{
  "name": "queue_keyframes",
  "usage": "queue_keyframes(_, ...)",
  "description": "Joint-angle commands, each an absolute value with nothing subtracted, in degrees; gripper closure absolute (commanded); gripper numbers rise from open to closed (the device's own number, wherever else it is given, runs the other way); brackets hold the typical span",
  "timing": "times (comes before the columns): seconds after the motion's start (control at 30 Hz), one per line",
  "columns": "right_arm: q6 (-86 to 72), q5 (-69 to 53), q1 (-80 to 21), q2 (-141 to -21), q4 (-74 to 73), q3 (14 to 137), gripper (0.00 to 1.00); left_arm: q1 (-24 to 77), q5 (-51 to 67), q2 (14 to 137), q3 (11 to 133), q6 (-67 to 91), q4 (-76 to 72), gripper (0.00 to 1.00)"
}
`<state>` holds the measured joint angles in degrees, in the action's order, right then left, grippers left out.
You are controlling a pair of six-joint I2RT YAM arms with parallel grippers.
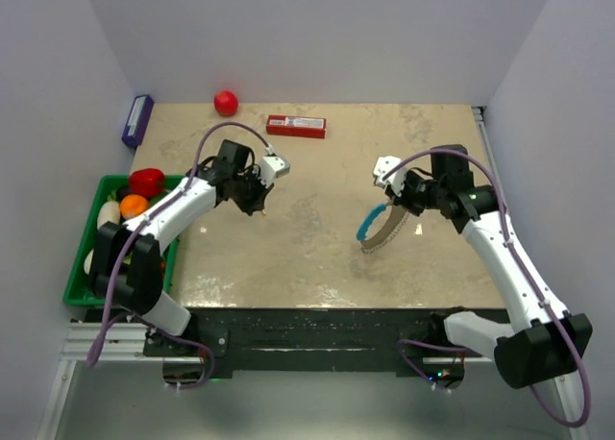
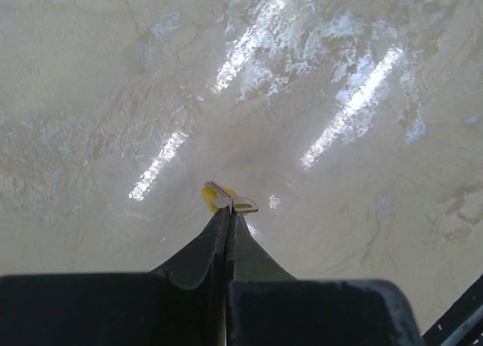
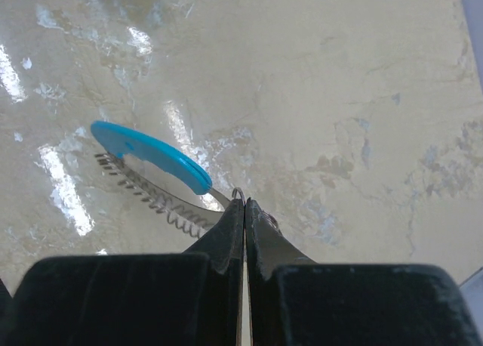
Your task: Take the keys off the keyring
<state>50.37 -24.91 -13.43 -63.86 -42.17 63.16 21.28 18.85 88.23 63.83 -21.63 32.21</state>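
Observation:
My left gripper (image 2: 229, 209) is shut on the key (image 2: 220, 198), a tiny silvery piece with a brass-yellow head that sticks out past the fingertips, held above the bare table. In the top view this gripper (image 1: 258, 207) is left of centre. My right gripper (image 3: 244, 202) is shut on a thin wire loop at one end of the keyring (image 3: 151, 153), a silvery coiled loop with a light-blue curved segment. In the top view the keyring (image 1: 378, 229) hangs from the right gripper (image 1: 392, 207) right of centre, well apart from the key.
A red ball (image 1: 225, 102) and a red rectangular box (image 1: 296, 126) lie at the back. A purple box (image 1: 136, 120) sits at the back left edge. A green bin (image 1: 79, 277) with several toy fruits stands at the left, beside the left arm.

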Motion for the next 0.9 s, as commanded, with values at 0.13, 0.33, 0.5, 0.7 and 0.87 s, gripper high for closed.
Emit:
queue_keyframes(0.13, 50.0, -25.1, -13.2, -73.6, -32.6, 62.2, 1.00, 19.8, 14.2, 99.0, 66.8, -19.3, 28.1, 1.00)
queue_keyframes(0.33, 48.5, -27.2, -13.3, -82.2, -27.6, 66.2, 1.00, 19.7, 13.4, 107.1, 72.5, -18.3, 27.3, 1.00)
queue_keyframes(0.5, 48.4, -27.2, -13.2, -89.6, -24.4, 67.9, 1.00, 19.3, 11.8, 111.6, 75.3, -17.8, 26.4, 1.00)
queue_keyframes(0.7, 47.0, -28.4, -13.3, -96.2, -21.1, 69.7, 1.00, 19.0, 11.7, 112.9, 76.3, -16.9, 25.4, 0.93)
queue_keyframes(0.87, 46.5, -27.3, -13.3, -99.3, -18.5, 69.8, 1.00, 18.9, 12.3, 112.5, 76.3, -16.5, 25.2, 0.85)
